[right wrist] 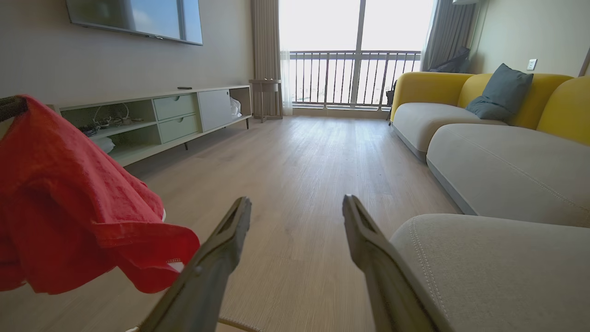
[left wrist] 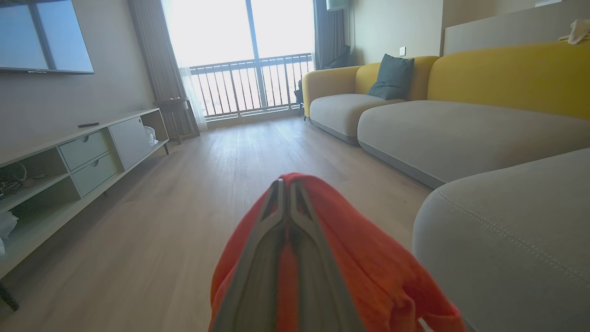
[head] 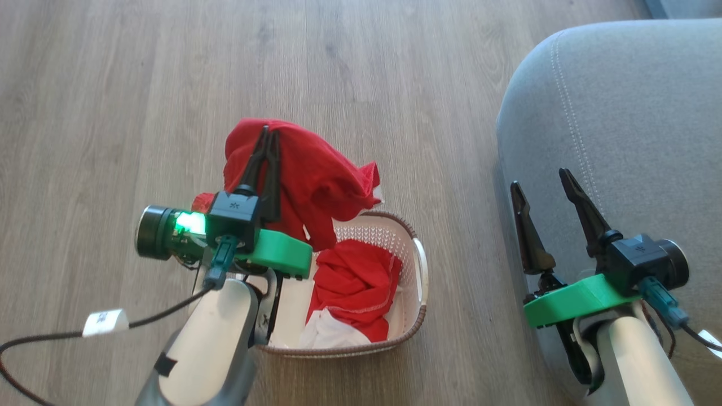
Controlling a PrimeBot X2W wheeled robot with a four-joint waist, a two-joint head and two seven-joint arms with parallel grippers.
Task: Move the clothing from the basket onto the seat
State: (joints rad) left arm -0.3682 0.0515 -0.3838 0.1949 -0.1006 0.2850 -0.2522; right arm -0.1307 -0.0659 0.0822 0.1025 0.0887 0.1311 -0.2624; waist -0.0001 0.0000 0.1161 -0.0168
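Observation:
My left gripper [head: 269, 132] is shut on a red garment [head: 316, 180], lifted above the basket [head: 414, 270], with the cloth draping down toward the rim. In the left wrist view the closed fingers [left wrist: 288, 184] pinch the red fabric [left wrist: 359, 263]. More red clothing [head: 352, 285] with a white panel lies inside the cream basket on the floor. My right gripper [head: 541, 180] hangs open and empty beside the grey seat [head: 632, 113], its fingers [right wrist: 226, 240] spread. The held garment [right wrist: 69, 193] hangs at the left of the right wrist view, with the seat [right wrist: 498, 267] at lower right.
Wood floor [head: 169, 84] stretches around the basket. A long yellow-backed sofa [left wrist: 461, 124] runs along the right wall. A low TV cabinet [right wrist: 175, 115] stands on the left, with a balcony door beyond. A cable with a white tag [head: 104, 321] trails from my left arm.

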